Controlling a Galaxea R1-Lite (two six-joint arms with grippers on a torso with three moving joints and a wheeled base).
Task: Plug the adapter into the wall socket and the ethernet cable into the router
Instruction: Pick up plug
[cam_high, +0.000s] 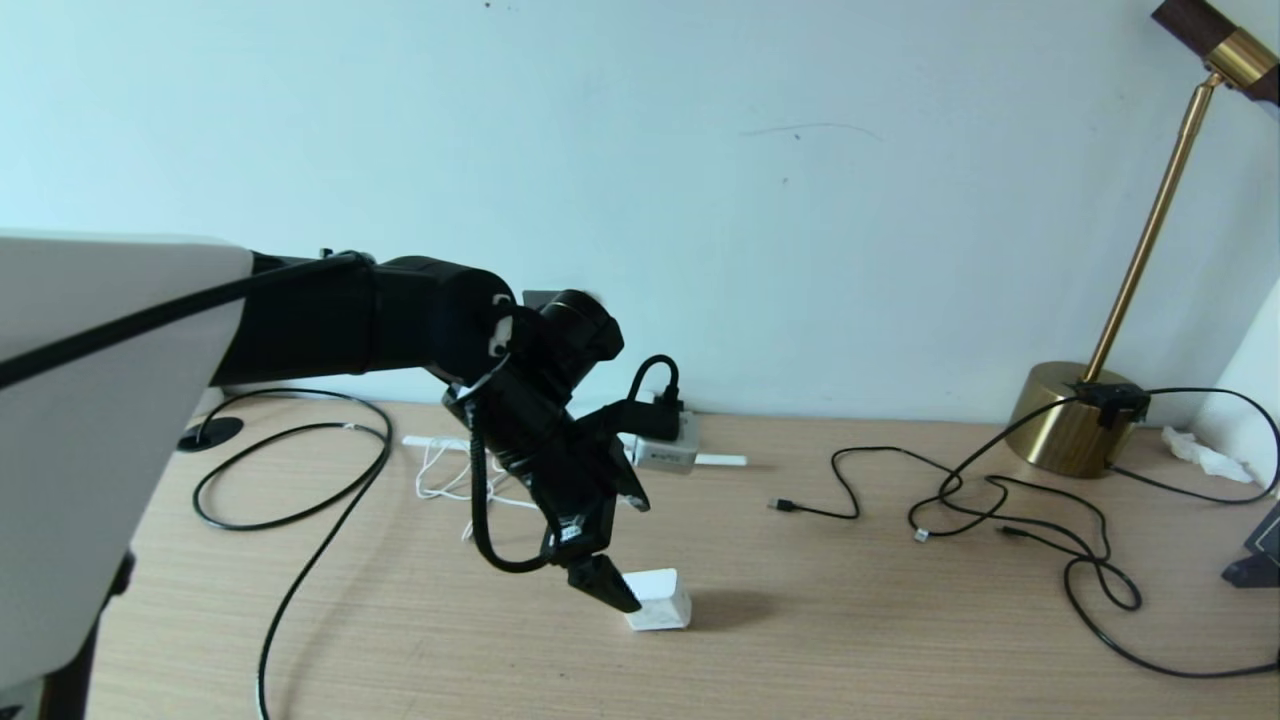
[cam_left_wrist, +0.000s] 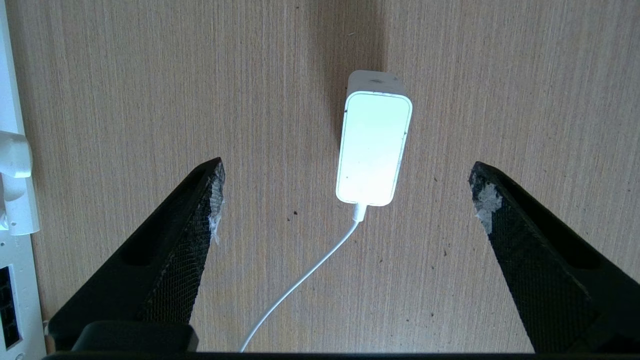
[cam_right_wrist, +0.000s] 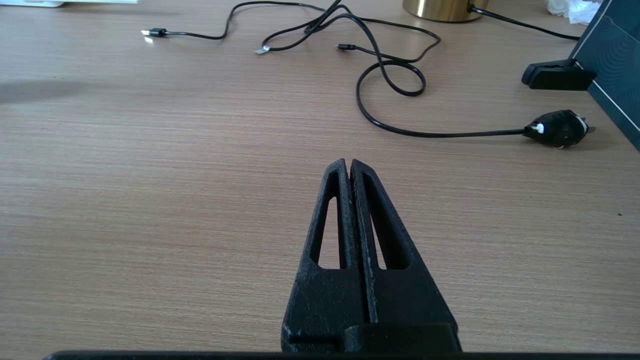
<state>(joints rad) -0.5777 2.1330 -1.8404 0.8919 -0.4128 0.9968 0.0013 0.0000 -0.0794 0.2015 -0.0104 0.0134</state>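
The white adapter (cam_high: 660, 598) lies on the wooden table with its thin white cord (cam_left_wrist: 300, 280) trailing back under my left wrist. My left gripper (cam_high: 632, 553) hangs just above it, open wide. In the left wrist view the adapter (cam_left_wrist: 374, 145) sits between the spread fingers (cam_left_wrist: 200, 215), touching neither. The white router (cam_high: 668, 447) lies by the wall, partly behind my left arm. A dark grey corner of the wall socket (cam_high: 537, 298) shows above the wrist. The thick black ethernet cable (cam_high: 300, 470) loops at the left, its plug out of view. My right gripper (cam_right_wrist: 348, 162) is shut and holds nothing.
Thin black cables (cam_high: 1000, 500) with small metal connectors sprawl across the right half of the table. A brass lamp base (cam_high: 1075, 420) stands at the back right. A black plug (cam_right_wrist: 557, 129) and a dark stand (cam_right_wrist: 557, 75) lie near the right edge.
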